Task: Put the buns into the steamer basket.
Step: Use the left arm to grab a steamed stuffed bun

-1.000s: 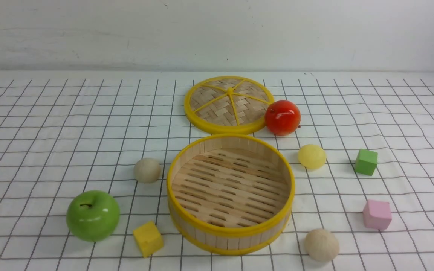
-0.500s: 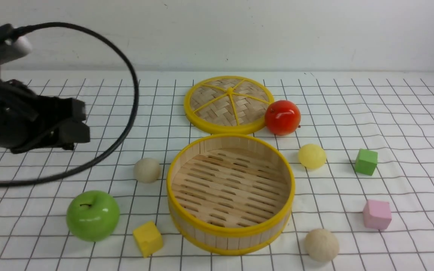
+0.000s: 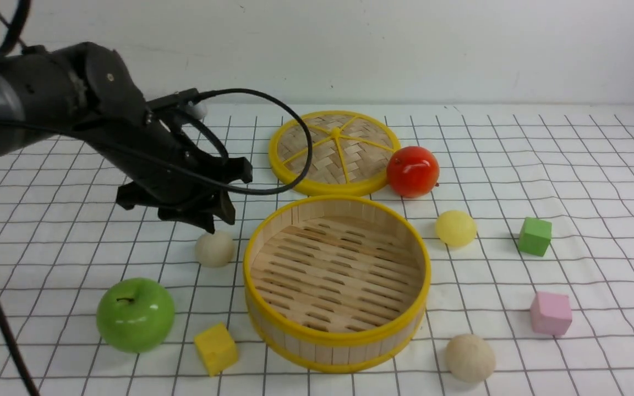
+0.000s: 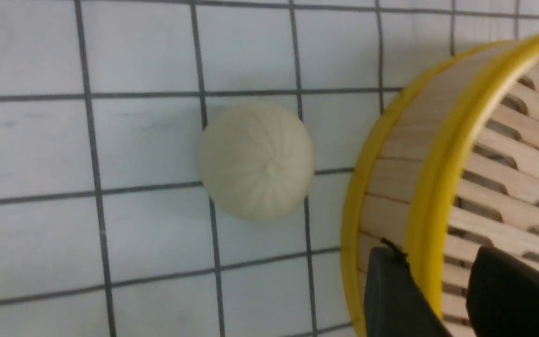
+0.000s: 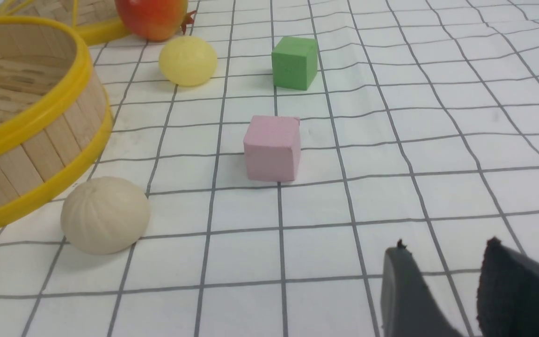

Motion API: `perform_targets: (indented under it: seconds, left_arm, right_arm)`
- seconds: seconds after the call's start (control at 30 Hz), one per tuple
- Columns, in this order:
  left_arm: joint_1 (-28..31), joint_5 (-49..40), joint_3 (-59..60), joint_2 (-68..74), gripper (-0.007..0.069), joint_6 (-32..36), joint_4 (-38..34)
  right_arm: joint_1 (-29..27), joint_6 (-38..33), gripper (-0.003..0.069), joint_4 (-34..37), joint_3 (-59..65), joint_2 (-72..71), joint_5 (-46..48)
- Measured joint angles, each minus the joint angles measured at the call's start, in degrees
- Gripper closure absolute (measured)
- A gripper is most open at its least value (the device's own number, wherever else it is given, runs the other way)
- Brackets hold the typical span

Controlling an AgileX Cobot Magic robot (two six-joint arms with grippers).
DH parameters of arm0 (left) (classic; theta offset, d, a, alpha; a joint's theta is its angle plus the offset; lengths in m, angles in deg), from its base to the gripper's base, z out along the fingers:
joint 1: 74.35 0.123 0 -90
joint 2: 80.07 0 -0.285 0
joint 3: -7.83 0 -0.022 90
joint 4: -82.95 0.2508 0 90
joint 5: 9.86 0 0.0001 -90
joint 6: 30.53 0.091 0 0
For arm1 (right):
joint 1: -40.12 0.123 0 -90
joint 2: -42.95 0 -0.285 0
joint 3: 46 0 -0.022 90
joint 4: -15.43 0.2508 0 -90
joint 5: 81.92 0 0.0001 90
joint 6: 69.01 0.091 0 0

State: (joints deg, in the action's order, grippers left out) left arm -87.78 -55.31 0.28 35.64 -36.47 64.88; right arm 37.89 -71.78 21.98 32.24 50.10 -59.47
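The steamer basket (image 3: 339,337) stands empty at the table's middle. One cream bun (image 3: 215,248) lies just left of it, and the left wrist view shows this bun (image 4: 256,160) beside the basket's rim (image 4: 438,187). A pale yellow bun (image 3: 455,227) lies to the basket's right, and a second cream bun (image 3: 470,357) sits at the front right. My left gripper (image 3: 218,219) hangs just above and behind the left bun, open (image 4: 438,267) and empty. My right gripper (image 5: 447,252) is open and empty, low over the cloth, near the cream bun (image 5: 105,215) and farther from the yellow bun (image 5: 187,61).
The woven lid (image 3: 334,153) lies behind the basket with a red pomegranate (image 3: 413,171) against it. A green apple (image 3: 136,314) and yellow cube (image 3: 216,348) sit front left. A green cube (image 3: 535,236) and pink cube (image 3: 551,313) sit right.
My left arm has swung in from the left edge to just above the cream bun left of the basket. No object has moved.
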Motion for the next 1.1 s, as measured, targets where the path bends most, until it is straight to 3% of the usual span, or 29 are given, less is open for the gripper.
perform_targets:
  seconds: [0.4, 1.1]
  left_arm:
    - [0.00, 2.33, -3.01, 6.42, 0.0386, -2.75, 8.37]
    - [-0.01, 5.27, -3.26, 10.45, 0.0386, -2.93, 8.54]
  right_arm:
    - [0.00, 0.00, 0.0419, 0.00, 0.00, 0.00, 0.00]
    - [0.00, 0.00, 0.0419, 0.00, 0.00, 0.00, 0.00]
